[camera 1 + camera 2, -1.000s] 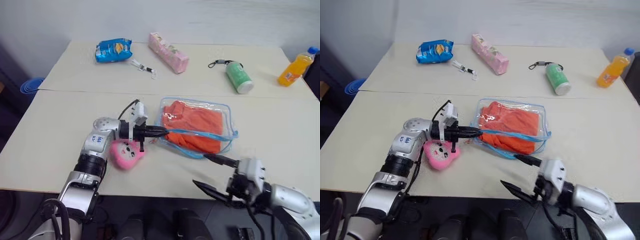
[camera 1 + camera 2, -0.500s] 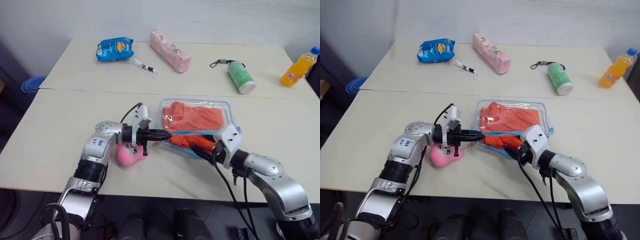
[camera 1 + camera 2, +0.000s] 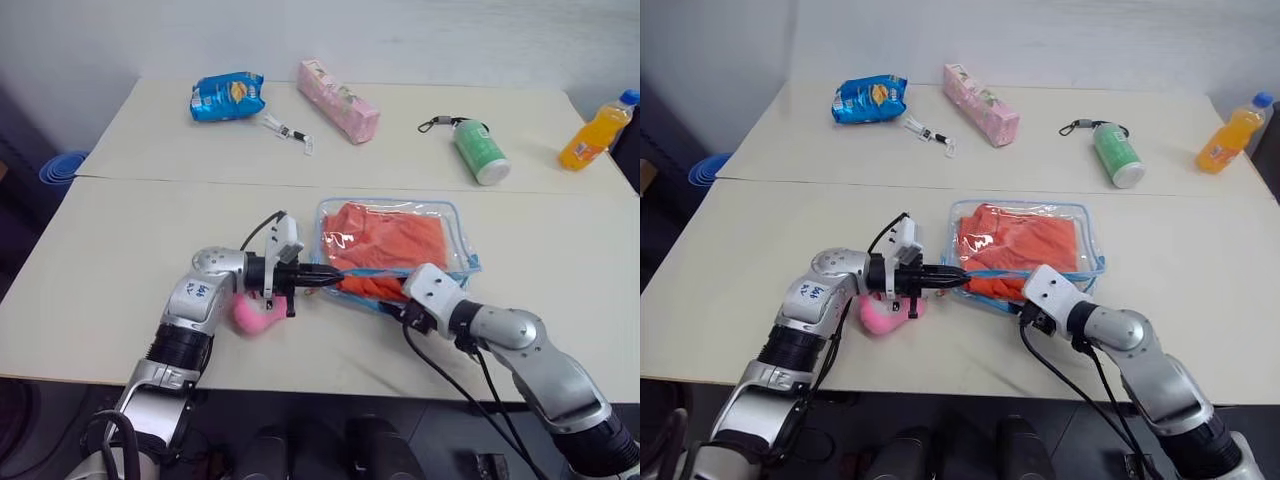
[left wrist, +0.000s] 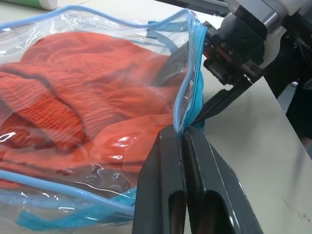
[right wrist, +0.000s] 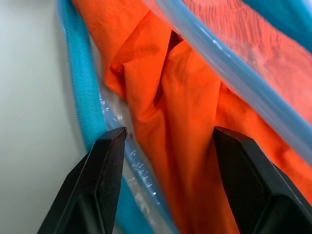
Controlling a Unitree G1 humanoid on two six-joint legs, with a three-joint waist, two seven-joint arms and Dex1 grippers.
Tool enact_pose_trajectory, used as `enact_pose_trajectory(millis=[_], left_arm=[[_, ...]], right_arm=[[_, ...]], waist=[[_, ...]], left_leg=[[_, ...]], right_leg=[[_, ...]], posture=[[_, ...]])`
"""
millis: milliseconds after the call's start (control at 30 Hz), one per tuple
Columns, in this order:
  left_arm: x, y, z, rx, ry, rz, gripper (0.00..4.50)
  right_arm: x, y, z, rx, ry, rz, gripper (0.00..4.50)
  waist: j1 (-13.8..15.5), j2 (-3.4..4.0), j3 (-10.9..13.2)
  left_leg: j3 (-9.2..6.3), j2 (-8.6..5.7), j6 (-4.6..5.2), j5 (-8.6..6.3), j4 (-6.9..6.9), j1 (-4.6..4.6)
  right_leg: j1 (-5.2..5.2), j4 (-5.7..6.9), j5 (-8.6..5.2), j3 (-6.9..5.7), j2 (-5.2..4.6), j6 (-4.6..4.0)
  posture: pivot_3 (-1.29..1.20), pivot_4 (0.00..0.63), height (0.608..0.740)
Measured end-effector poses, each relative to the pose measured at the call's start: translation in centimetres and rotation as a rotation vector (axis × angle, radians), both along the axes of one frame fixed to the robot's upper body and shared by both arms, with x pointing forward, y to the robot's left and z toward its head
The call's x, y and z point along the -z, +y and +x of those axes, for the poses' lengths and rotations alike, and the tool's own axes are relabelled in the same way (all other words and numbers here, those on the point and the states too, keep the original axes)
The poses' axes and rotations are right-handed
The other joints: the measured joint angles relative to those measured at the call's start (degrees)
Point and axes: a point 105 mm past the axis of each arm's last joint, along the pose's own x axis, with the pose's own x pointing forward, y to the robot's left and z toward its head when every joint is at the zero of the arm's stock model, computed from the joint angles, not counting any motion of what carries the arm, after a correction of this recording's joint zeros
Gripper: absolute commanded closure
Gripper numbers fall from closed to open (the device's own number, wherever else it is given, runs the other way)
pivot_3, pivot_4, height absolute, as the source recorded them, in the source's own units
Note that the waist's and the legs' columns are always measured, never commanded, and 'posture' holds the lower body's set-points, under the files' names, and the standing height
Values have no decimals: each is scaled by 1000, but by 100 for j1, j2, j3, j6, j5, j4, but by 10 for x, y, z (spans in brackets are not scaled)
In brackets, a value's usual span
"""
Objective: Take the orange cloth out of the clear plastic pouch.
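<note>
The cloth (image 3: 385, 240) is a bright orange, crumpled piece, folded on itself and lying inside the pouch (image 3: 455, 225), which sits flat near the middle of the tabletop (image 3: 120, 260). The pouch is clear and glossy, edged all round with light blue zipper tape; its near edge gapes open, so bare orange folds show through the mouth.

The left gripper (image 4: 183, 139) is pressed together on the blue zipper edge at the pouch's left corner, lifting that lip a little. The right gripper (image 5: 168, 141) has its fingers spread, with a ridge of cloth between them at the pouch mouth. One finger lies by the blue trim, the other against the fabric; whether they already squeeze the cloth is hard to say from here.

A pink plush charm (image 3: 250, 315) lies on the tabletop just under the left wrist. Well beyond the pouch, along the far side, are a blue snack bag (image 3: 228, 97), a small keyring-like item (image 3: 288, 133), a pink packet (image 3: 338, 102), a green bottle (image 3: 479, 152) lying on its side, and an orange drink bottle (image 3: 594, 133) at the right end. Nothing of these lies near the pouch; only the zipper lip and plastic wall crowd the cloth.
</note>
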Motion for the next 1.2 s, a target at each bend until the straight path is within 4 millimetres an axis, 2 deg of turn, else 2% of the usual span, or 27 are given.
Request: enact_pose_trajectory(millis=[167,367,500,700,800,1000,1100,1200], left_arm=[[-1,-2,-1,8,4,-11,4500],[0,-4,-1,13,12,-20,4500],[1,-7,-2,20,19,-32,4500],[1,-12,-2,25,23,-47,4500],[0,-13,-1,17,30,-56,4500],[-7,-16,3,-30,101,-162,4500],[-11,-14,8,-79,180,-233,4500],[-10,-12,13,-132,215,-229,4500]], right_arm=[[-4,4,23,63,-103,-66,1629],[-2,15,38,70,-121,-55,1629],[0,19,47,55,-118,-32,2514],[5,19,42,-16,-85,-28,4494],[4,11,38,-46,-76,-27,4494],[-9,-1,21,-166,-31,72,4494],[-26,2,-15,-357,92,188,4494],[-27,0,-53,-531,224,171,4494]], waist=[[-4,0,0],[-35,-8,-10],[-30,-10,-14],[-9,-10,-14],[14,-11,-14],[3,-9,-12],[14,-9,-11],[20,-10,-10]], left_leg=[[0,0,-1,0,3,1],[2,0,-2,1,5,14],[1,0,-3,2,9,18],[1,-1,-2,1,10,15],[-1,-4,1,-1,11,10],[0,-4,3,-2,9,4],[-6,0,5,-3,7,2],[-6,0,7,-4,7,4]], right_leg=[[0,3,0,0,0,0],[8,10,0,1,1,0],[11,17,0,0,0,0],[11,17,0,0,-1,0],[11,12,0,-2,-4,0],[8,6,1,-3,-3,1],[10,2,1,-8,-1,1],[17,-7,2,-9,-1,2]], posture=[[0,150,740],[0,150,740],[0,150,740],[0,150,740],[0,150,740],[0,150,740],[0,150,740],[0,150,740]])
